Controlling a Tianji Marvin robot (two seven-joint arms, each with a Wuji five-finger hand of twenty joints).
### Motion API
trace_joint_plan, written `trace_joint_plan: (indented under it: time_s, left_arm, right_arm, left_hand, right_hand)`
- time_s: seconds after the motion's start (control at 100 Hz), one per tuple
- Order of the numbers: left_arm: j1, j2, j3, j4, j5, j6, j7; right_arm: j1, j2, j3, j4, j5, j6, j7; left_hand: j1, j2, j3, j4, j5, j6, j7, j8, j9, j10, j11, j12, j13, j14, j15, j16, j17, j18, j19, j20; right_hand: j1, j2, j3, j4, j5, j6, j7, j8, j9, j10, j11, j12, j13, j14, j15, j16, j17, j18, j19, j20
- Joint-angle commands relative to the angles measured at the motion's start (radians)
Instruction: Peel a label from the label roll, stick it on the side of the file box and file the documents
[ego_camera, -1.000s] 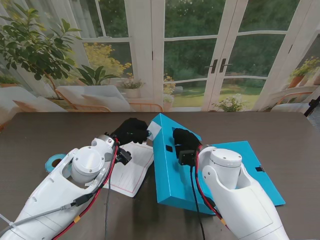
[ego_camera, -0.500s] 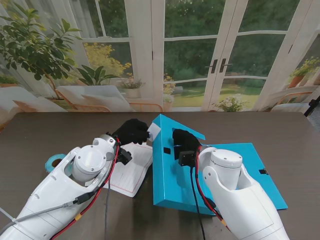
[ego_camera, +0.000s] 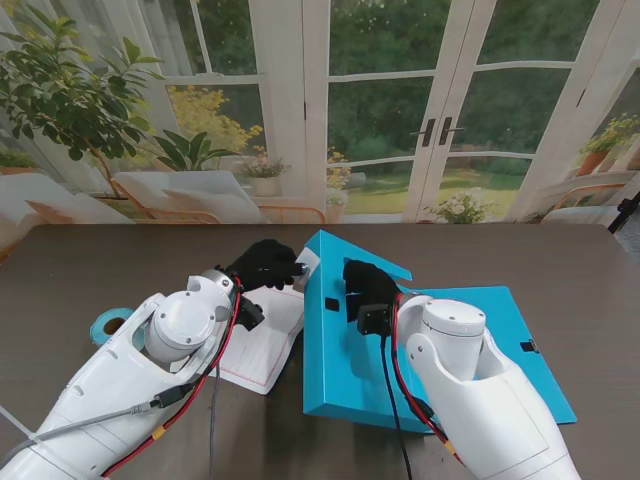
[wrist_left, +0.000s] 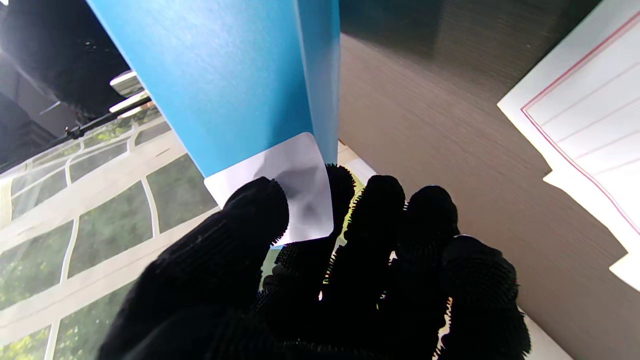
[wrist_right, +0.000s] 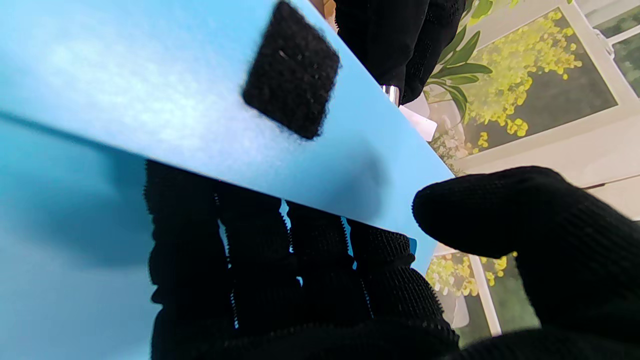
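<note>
The blue file box is tipped up on the table, its open lid lying flat to the right. A white label sits on the box's far left side, overhanging the end. My left hand pinches there, thumb on the label and fingers behind the box edge. My right hand is shut on the box's wall, fingers behind it and thumb in front, near a black velcro square. The documents lie left of the box. The label roll lies at far left.
Dark wooden table runs up to a backdrop of glass doors and plants. Both white forearms reach in from the near corners. A second velcro patch sits on the lid's right edge.
The box has swung a little, its near corner shifting left and its lid sliding right. The right hand barely moved. My left hand stays at the label.
</note>
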Motion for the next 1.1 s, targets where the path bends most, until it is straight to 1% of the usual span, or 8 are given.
trace_joint_plan:
  time_s: [0.0,0.36,0.64,0.79,0.93,0.96,1.01,1.09]
  left_arm:
    - [-0.005,0.0,0.001,0.003,0.002,-0.005,-0.022]
    - [-0.016,0.003,0.005,0.017,0.032,-0.015,-0.023]
    - [-0.019,0.004,0.008,0.023,0.036,-0.023,-0.025]
    - [-0.016,0.005,0.009,0.027,0.043,-0.021,-0.026]
    - [-0.014,0.009,0.015,0.032,0.071,-0.017,-0.029]
    - [-0.014,0.01,0.016,0.034,0.074,-0.017,-0.029]
    - [-0.013,0.01,0.018,0.037,0.076,-0.017,-0.029]
    - [-0.012,0.009,0.021,0.041,0.077,-0.02,-0.027]
  right_arm:
    - [-0.002,-0.005,-0.004,-0.013,0.006,0.002,0.019]
    - [-0.005,0.0,-0.005,-0.019,0.016,0.009,0.041]
    - [-0.007,0.001,-0.007,-0.021,0.022,0.011,0.045]
    - [-0.008,0.002,-0.007,-0.02,0.025,0.012,0.051]
    - [-0.007,0.002,-0.006,-0.021,0.035,0.01,0.052]
    - [-0.007,0.002,-0.005,-0.021,0.037,0.01,0.053]
    - [-0.007,0.003,-0.005,-0.021,0.037,0.009,0.055]
    - [-0.007,0.003,-0.005,-0.021,0.039,0.008,0.057]
  left_hand:
    - [-0.046,0.007,0.019,0.004,-0.007,-0.025,-0.064,0.002,-0.027,0.011,0.018,-0.008,-0.003,0.035,0.033,0.015,-0.025,-0.06,-0.029,0.009]
    - [-0.068,0.014,0.035,0.0,-0.011,-0.026,-0.077,0.007,-0.037,0.01,0.023,-0.009,-0.004,0.032,0.033,0.013,-0.024,-0.064,-0.028,0.009]
    - [-0.067,0.017,0.035,-0.002,-0.011,-0.029,-0.079,0.009,-0.042,0.013,0.023,-0.012,-0.01,0.034,0.03,0.012,-0.03,-0.065,-0.031,0.008]
    - [-0.078,0.02,0.032,-0.001,-0.027,-0.035,-0.094,0.002,-0.047,0.012,0.022,-0.014,-0.013,0.034,0.03,0.012,-0.033,-0.067,-0.032,0.008]
    - [-0.152,0.039,0.073,0.02,-0.041,-0.039,-0.189,-0.02,-0.059,0.01,0.018,-0.017,-0.017,0.029,0.031,0.015,-0.034,-0.069,-0.032,0.009]
    - [-0.186,0.05,0.094,0.04,-0.047,-0.039,-0.229,-0.022,-0.064,0.01,0.016,-0.018,-0.021,0.027,0.032,0.016,-0.035,-0.071,-0.032,0.009]
    - [-0.213,0.056,0.099,0.049,-0.064,-0.04,-0.265,-0.032,-0.071,0.009,0.014,-0.019,-0.023,0.025,0.032,0.017,-0.036,-0.074,-0.032,0.009]
    - [-0.243,0.054,0.081,0.047,-0.098,-0.04,-0.318,-0.05,-0.082,0.012,0.01,-0.02,-0.031,0.024,0.031,0.018,-0.043,-0.079,-0.033,0.011]
  right_hand:
    - [0.001,0.011,0.003,0.016,0.032,-0.059,0.0,0.012,0.009,0.01,-0.011,-0.007,-0.021,0.022,0.017,0.008,-0.493,0.002,-0.009,0.019]
    - [-0.001,0.013,0.002,0.014,0.031,-0.058,-0.002,0.014,0.009,0.008,-0.011,-0.006,-0.022,0.021,0.017,0.009,-0.492,0.0,-0.008,0.02]
    - [-0.001,0.013,0.004,0.014,0.032,-0.058,-0.003,0.016,0.007,0.011,-0.012,-0.006,-0.023,0.022,0.017,0.01,-0.492,-0.001,-0.007,0.021]
    - [-0.002,0.014,0.003,0.013,0.033,-0.058,-0.003,0.017,0.008,0.01,-0.012,-0.006,-0.022,0.021,0.018,0.01,-0.492,-0.002,-0.007,0.021]
    - [-0.002,0.013,0.003,0.013,0.032,-0.058,-0.003,0.017,0.008,0.01,-0.012,-0.006,-0.022,0.021,0.018,0.01,-0.492,-0.001,-0.007,0.021]
    - [-0.001,0.012,0.003,0.014,0.033,-0.056,-0.003,0.017,0.008,0.01,-0.012,-0.006,-0.021,0.021,0.018,0.01,-0.492,-0.002,-0.007,0.021]
    - [-0.001,0.012,0.003,0.013,0.033,-0.059,-0.003,0.017,0.009,0.01,-0.012,-0.006,-0.021,0.022,0.018,0.01,-0.492,-0.002,-0.007,0.022]
    - [-0.001,0.013,0.003,0.013,0.033,-0.058,-0.003,0.017,0.008,0.009,-0.012,-0.006,-0.021,0.021,0.018,0.01,-0.491,-0.003,-0.006,0.022]
